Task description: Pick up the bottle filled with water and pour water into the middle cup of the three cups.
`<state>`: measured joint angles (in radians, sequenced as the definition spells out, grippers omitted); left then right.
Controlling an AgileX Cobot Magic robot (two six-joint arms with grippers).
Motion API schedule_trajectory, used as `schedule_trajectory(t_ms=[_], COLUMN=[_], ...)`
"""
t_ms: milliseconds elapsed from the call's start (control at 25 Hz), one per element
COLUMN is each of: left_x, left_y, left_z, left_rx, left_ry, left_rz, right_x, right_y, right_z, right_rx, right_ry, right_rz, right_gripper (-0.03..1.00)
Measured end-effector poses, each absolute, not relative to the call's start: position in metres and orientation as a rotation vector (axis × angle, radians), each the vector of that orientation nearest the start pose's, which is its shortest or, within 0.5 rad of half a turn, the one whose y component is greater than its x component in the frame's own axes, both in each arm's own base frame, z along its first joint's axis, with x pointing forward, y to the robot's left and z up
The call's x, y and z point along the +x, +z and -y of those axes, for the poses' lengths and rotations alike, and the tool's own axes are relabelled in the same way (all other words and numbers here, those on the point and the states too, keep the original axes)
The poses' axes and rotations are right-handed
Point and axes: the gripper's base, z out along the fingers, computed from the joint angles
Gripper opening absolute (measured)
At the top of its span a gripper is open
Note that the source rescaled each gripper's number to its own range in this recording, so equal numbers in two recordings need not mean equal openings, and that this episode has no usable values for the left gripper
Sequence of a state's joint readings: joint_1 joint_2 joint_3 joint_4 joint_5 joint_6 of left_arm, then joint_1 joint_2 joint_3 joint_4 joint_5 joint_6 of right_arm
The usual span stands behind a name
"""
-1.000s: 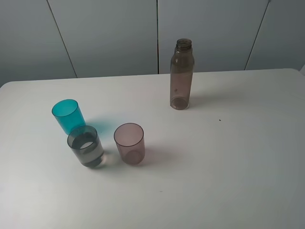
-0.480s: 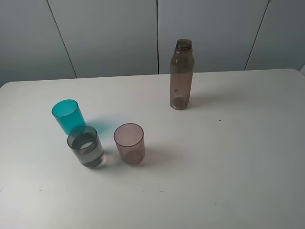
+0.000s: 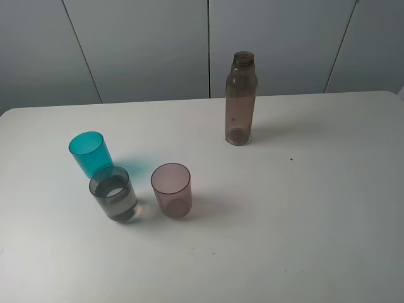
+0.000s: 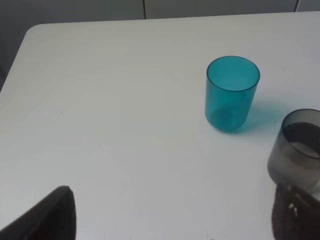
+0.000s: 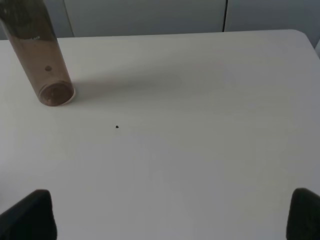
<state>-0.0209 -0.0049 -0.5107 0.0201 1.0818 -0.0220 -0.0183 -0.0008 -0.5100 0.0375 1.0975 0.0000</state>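
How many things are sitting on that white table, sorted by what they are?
Cups: 3, namely a teal cup, a smoky grey cup with water in it, and a pinkish cup.
Bottles: 1, a tall brownish bottle with no cap.
Total: 4 things on the table.

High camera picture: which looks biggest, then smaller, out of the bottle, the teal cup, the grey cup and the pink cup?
1. The bottle, by far the tallest.
2. The grey cup, the pink cup and the teal cup look about alike; the teal one stands farther from the camera, so no ranking among them.
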Motion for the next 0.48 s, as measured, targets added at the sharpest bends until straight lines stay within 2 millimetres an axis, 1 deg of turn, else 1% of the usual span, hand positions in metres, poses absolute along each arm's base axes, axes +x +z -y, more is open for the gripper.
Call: schedule_trajectory(t_ms=[480], left_x=[-0.0078], left_y=[0.2785], left_z=[-0.0018], left_rx=[-0.002], left_ry=[-0.003], left_rz=[-2.050], right_x=[-0.0077], right_y=[0.2771], right_z=[-0.0032], right_rx=[0.016], right_ry=[0.034], right_rz=[-2.070], right_gripper=[1.00])
